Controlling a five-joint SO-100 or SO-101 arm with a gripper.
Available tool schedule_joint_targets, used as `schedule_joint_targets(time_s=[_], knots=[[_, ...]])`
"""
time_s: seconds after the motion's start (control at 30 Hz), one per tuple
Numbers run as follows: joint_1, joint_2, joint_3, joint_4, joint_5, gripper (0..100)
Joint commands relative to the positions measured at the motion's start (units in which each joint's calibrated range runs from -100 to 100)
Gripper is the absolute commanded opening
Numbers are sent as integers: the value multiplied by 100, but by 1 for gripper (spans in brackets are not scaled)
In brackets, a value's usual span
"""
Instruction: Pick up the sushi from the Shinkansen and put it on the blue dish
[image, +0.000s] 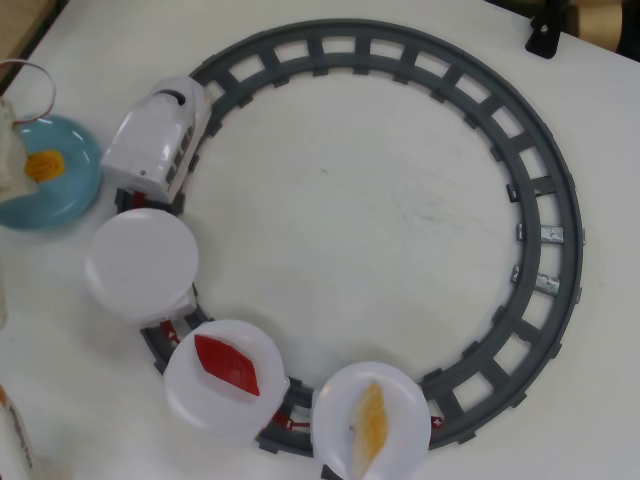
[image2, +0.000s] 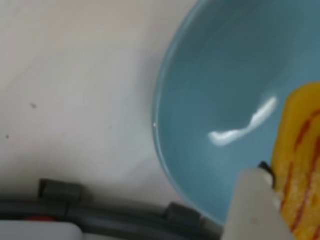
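Tabletop (image: 380, 200): white, matte, faintly scuffed; its dark edge shows at the overhead view's top left corner.

Directly on it, as I see from overhead:
- Track (image: 545, 190): grey, ring-shaped, with cross ties; bare tabletop fills its middle.
- Blue dish (image: 70, 190): round, glossy, at the left edge, just outside the track. My wrist view shows its rim (image2: 165, 150) near a stretch of track (image2: 100, 215).
- Black object (image: 545, 35): top right corner, partly cut off.
- White-and-orange item (image: 12, 440): lower left edge, unclear.
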Motion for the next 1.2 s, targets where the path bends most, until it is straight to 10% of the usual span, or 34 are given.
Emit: schedule_joint_targets(time_s=[0.0, 1.17], knots=[[-5, 68, -564, -96, 8, 10], [-304, 607, -808, -198, -23, 20]])
